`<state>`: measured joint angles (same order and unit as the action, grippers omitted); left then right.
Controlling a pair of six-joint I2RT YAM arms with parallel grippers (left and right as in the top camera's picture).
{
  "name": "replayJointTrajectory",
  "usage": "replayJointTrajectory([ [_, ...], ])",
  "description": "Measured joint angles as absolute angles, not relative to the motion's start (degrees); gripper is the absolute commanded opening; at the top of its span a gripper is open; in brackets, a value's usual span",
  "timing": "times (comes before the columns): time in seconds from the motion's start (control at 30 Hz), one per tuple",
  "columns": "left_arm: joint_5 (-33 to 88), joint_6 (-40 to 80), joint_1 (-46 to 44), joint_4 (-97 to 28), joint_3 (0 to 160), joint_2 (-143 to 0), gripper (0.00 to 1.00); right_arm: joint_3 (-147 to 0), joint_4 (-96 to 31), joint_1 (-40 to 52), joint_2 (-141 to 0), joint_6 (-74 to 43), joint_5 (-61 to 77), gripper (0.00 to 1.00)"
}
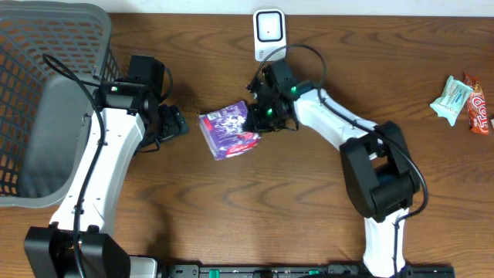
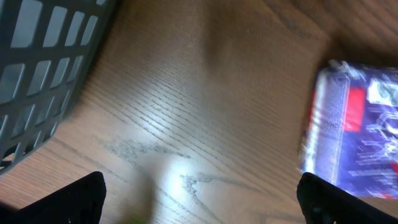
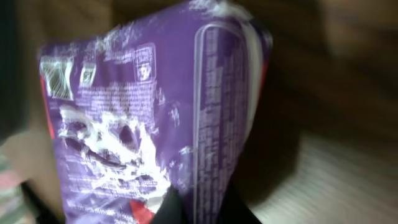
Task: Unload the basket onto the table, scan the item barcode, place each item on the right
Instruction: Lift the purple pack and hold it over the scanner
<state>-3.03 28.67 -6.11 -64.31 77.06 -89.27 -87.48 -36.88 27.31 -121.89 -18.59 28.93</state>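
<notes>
Purple packet (image 1: 229,130): lies crinkled on the wooden table (image 1: 309,208), just left of the middle of the overhead frame; white print and a red patch show on its face.
Right gripper (image 1: 258,116): sits at the packet's right edge, its fingers pinched together on the wrapper. In the right wrist view the dark fingertips (image 3: 168,208) meet at the bottom of the frame, on the packet's lower edge beside its long seam.
Left gripper (image 1: 174,123): jaws spread wide and holding nothing, just left of the packet and apart from it. In the left wrist view the packet shows blurred at the right side of the frame.
Scanner (image 1: 269,32): small and white, at the top centre of the overhead frame, above the right gripper.
Basket (image 1: 31,46): grey with mesh walls, in the upper left corner of the overhead frame, beside the left arm.
Pale wrapped sweet (image 1: 451,99): near the right edge of the overhead frame, well apart from the packet.
Red wrapped sweet (image 1: 477,108): just right of the pale one.
</notes>
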Motion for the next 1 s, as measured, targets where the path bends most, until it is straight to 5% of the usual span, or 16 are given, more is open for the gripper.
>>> replayJointTrajectory([
  [0.2,-3.0,28.7,-6.1,-64.4,77.0,-89.3,0.98,-102.4,-57.5,27.7,-116.7,-17.4,-4.9,0.01],
  [0.43,-3.0,28.7,-6.1,-64.3,77.0,-89.3,0.98,-104.2,-65.0,32.0,-114.3,-18.1,-38.8,0.01],
  [0.73,-3.0,28.7,-6.1,-64.4,77.0,-89.3,0.98,-98.9,-63.3,34.4,-121.4,-18.7,-47.6,0.01],
  [1.0,-3.0,28.7,-6.1,-64.3,77.0,-89.3,0.98,-98.8,-56.9,42.2,-122.9,-19.0,-40.8,0.29],
])
